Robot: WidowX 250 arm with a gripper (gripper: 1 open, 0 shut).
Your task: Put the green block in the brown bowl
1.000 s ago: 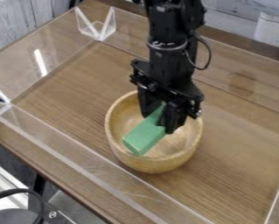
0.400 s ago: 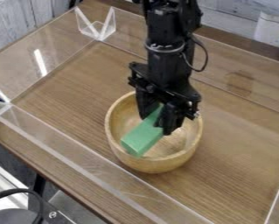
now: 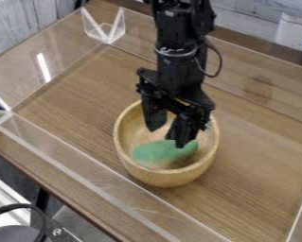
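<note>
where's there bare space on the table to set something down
Bare wood lies left of the brown bowl, out to the clear side wall, and right of it toward the far corner. It is crowded at the bowl: the open gripper hangs over the green block inside.

The light green block (image 3: pixel 154 152) is lying inside the round tan wooden bowl (image 3: pixel 138 167), partly hidden.

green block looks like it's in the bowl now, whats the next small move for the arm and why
Probably lift straight up. The gripper stands open with its fingers low over the brown bowl, and the green block lies inside the bowl, apparently no longer gripped. A vertical rise would likely clear the rim without nudging the block or the bowl.
</note>
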